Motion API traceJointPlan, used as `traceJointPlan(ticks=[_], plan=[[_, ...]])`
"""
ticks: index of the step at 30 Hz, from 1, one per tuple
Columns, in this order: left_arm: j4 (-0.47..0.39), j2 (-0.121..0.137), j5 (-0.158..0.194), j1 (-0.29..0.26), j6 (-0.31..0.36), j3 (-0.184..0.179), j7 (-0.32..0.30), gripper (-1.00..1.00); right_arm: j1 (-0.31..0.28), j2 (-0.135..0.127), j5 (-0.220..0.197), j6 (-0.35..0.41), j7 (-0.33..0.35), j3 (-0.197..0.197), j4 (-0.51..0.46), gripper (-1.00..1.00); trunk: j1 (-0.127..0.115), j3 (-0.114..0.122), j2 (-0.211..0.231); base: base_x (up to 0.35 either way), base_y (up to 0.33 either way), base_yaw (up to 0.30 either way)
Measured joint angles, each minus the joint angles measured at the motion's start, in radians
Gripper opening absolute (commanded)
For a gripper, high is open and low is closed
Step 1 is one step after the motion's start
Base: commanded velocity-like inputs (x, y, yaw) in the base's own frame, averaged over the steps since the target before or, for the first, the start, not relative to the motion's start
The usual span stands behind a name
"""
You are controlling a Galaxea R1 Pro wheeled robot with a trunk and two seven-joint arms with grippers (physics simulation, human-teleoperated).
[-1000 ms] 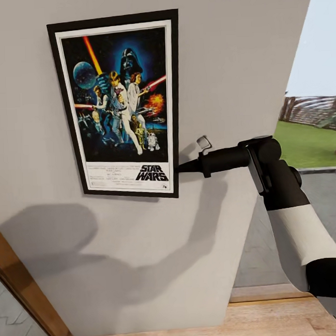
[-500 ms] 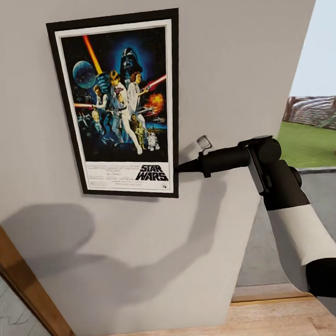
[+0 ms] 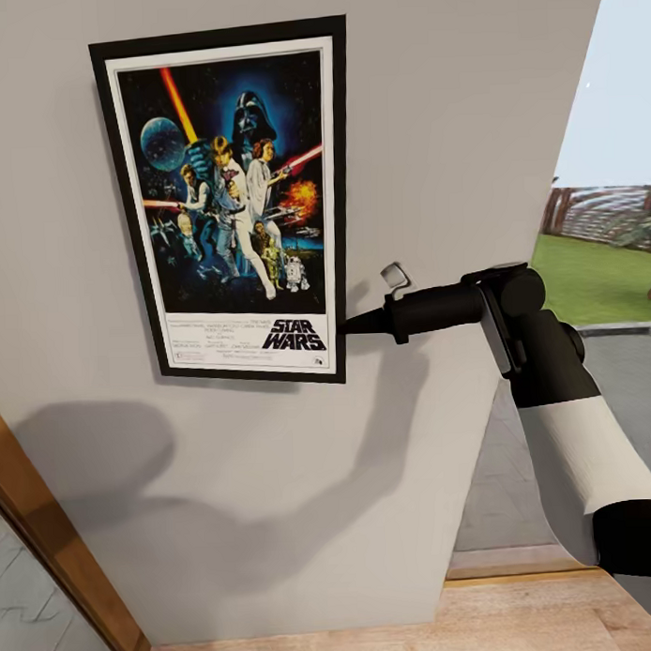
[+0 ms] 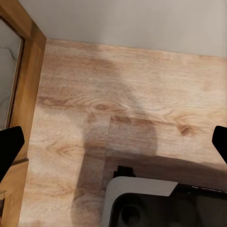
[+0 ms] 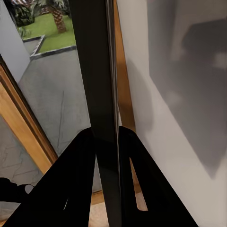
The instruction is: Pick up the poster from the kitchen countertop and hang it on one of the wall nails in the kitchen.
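Poster (image 3: 232, 202) sits upright against the grey wall (image 3: 468, 105), my right gripper (image 3: 349, 325) pinched shut on its lower right frame edge. My left gripper (image 4: 113, 142) is spread wide over the wood floor (image 4: 132, 94), holding nothing.

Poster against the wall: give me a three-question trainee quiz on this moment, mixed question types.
1. True or false: the right gripper is shut on the lower right edge of the poster.
2. Multiple choice. What lies under the left gripper?
A. a grey sink
B. a light wooden floor
C. green grass
3. Fill in: in the right wrist view, the poster's black frame edge runs between the two ____.

Key:
1. True: the fingers pinch the frame by the "STAR WARS" title.
2. B: the open left gripper hangs over wooden planks beside a wooden door frame.
3. Fingers: one dark fingertip sits on each side of the frame.
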Motion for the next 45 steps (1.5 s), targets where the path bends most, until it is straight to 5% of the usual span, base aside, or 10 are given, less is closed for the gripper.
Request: traceJointPlan(ticks=[45], plan=[[0.001, 0.012, 0.004, 0.0, 0.0, 0.003, -0.003, 1.0, 0.0, -0.009, 0.0, 0.0, 0.0, -0.002, -0.01, -1.0, 0.0, 0.0, 0.0, 0.0, 0.033, 0.0]])
